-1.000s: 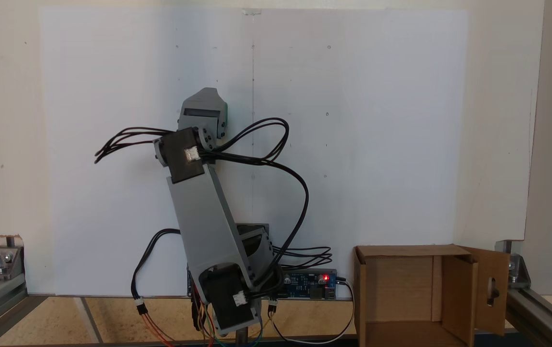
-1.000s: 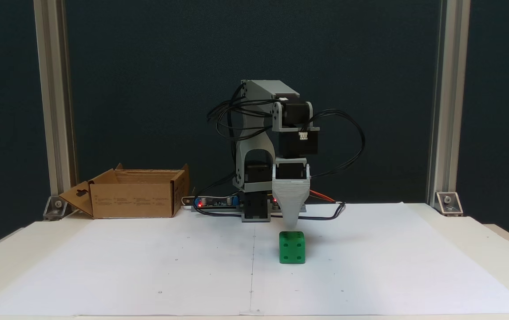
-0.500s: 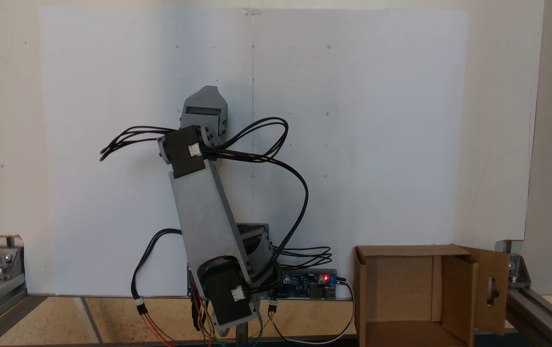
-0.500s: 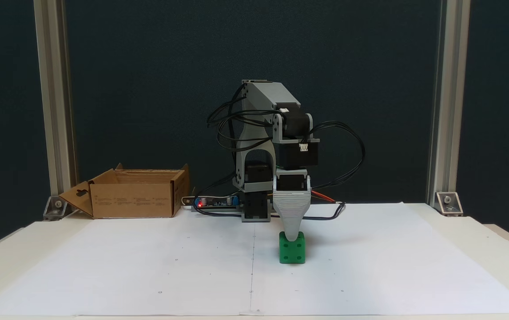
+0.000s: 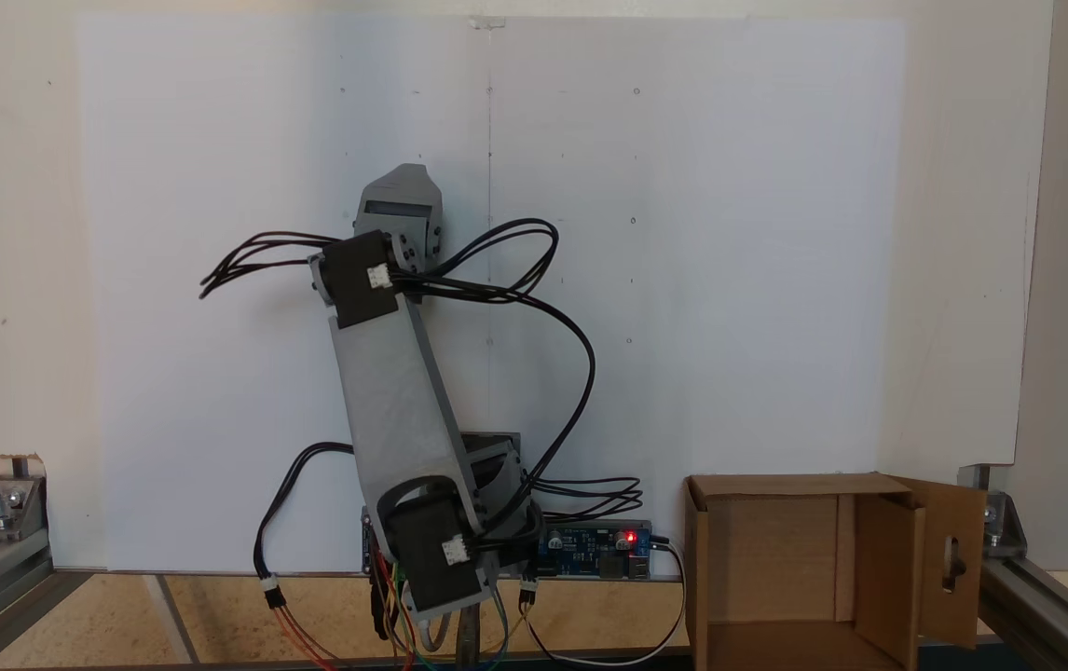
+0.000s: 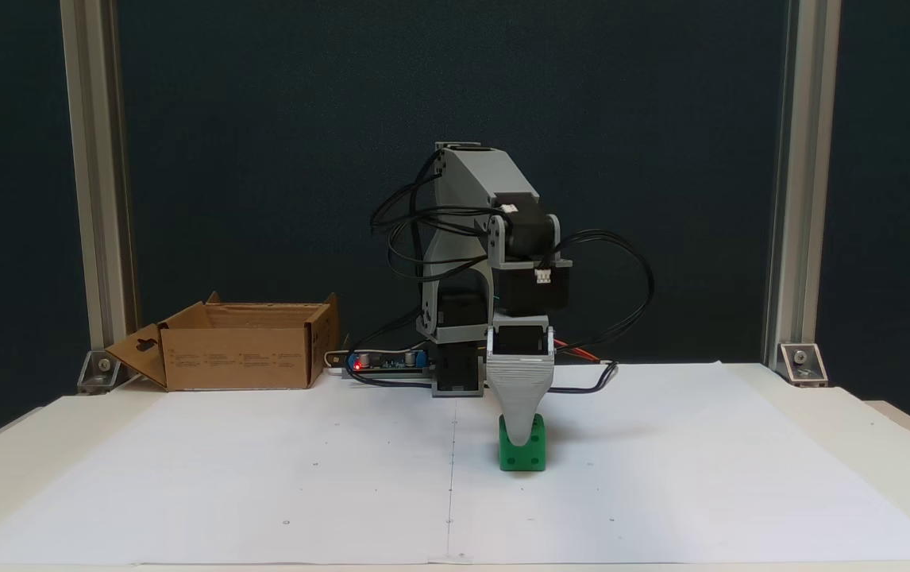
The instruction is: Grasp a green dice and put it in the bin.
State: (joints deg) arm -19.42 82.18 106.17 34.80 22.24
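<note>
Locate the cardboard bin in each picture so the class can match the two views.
In a fixed view: the bin lies bottom right, its opening facing the camera.
In a fixed view: the bin stands left of the arm, at the back.
Shared landmark: the red-lit circuit board beside it.

The scene is seen from straight above in a fixed view, with the grey jointed robot arm (image 5: 399,373) near the lower edge. In a fixed view, that arm (image 6: 495,262) is faced level from across the table, at middling range. The white paper sheet (image 5: 730,233) (image 6: 264,477) and the brown cardboard box (image 5: 776,559) (image 6: 240,349) are shared by both.
</note>
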